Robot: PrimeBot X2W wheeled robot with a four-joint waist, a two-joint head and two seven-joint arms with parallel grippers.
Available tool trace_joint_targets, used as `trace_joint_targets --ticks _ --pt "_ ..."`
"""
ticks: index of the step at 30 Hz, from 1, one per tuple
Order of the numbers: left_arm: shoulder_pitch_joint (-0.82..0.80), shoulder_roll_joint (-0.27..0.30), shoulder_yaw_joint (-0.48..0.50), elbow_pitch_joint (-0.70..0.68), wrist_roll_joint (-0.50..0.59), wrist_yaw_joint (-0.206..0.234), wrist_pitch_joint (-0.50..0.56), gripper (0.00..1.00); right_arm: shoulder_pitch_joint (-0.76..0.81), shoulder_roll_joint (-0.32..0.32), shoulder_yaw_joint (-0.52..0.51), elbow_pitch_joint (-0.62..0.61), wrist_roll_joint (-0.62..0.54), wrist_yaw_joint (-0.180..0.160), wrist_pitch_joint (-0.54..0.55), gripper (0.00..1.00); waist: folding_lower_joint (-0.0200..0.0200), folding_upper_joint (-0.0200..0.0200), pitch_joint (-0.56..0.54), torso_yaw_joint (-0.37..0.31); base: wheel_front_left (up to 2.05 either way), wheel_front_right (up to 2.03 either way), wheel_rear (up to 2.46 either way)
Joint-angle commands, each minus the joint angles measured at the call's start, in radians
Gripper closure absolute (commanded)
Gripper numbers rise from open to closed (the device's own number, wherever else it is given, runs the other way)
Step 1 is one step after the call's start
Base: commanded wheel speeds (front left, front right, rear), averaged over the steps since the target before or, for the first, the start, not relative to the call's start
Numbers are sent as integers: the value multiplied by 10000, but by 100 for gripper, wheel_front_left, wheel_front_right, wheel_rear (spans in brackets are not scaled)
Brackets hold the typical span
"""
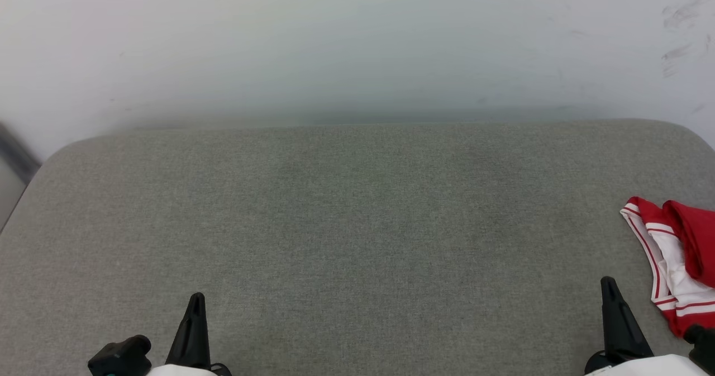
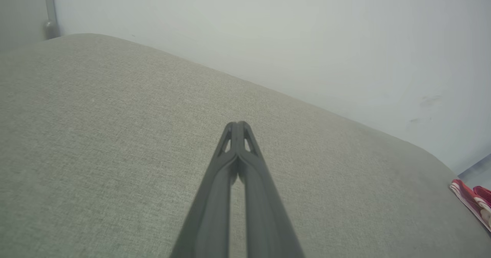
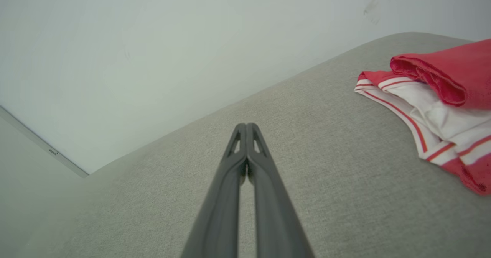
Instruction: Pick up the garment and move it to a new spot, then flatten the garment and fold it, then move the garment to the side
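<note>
The garment (image 1: pixel 678 264), red with white parts and red-and-white striped trim, lies bunched at the right edge of the grey padded surface (image 1: pixel 357 225); part of it runs out of the head view. It also shows in the right wrist view (image 3: pixel 433 108) and as a small patch in the left wrist view (image 2: pixel 473 202). My right gripper (image 1: pixel 610 286) stands just left of the garment, apart from it, its fingers (image 3: pixel 247 129) pressed together and empty. At the lower left my left gripper (image 1: pixel 195 303) is shut too, fingertips (image 2: pixel 238 127) touching, nothing held.
A pale wall (image 1: pixel 357 46) rises behind the padded surface, with dark scuffs (image 1: pixel 684 35) at its upper right. The surface's rounded left corner (image 1: pixel 50 158) drops off toward the floor. Wide bare fabric lies between the two grippers.
</note>
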State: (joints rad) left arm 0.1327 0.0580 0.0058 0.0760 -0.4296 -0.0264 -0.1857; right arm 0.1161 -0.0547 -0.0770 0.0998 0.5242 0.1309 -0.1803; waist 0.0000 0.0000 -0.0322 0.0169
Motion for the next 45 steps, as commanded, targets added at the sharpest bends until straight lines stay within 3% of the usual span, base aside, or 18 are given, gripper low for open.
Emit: trace_joint_targets --ticks 1,32,45 --pt "-292 87 40 -64 -410 -56 71 100 -331 -81 -2 -79 378 -1 75 100 0 0 4 -2 0 0 0" --pt "-1190 177 276 641 -5321 -479 1137 100 -1153 -134 -35 536 4849 -1 1176 100 0 0 111 -53 0 0 0" --pt "-1479 179 380 860 -6771 -614 1471 100 -1406 -134 -65 734 6175 -2 1527 100 0 0 152 -72 0 0 0"
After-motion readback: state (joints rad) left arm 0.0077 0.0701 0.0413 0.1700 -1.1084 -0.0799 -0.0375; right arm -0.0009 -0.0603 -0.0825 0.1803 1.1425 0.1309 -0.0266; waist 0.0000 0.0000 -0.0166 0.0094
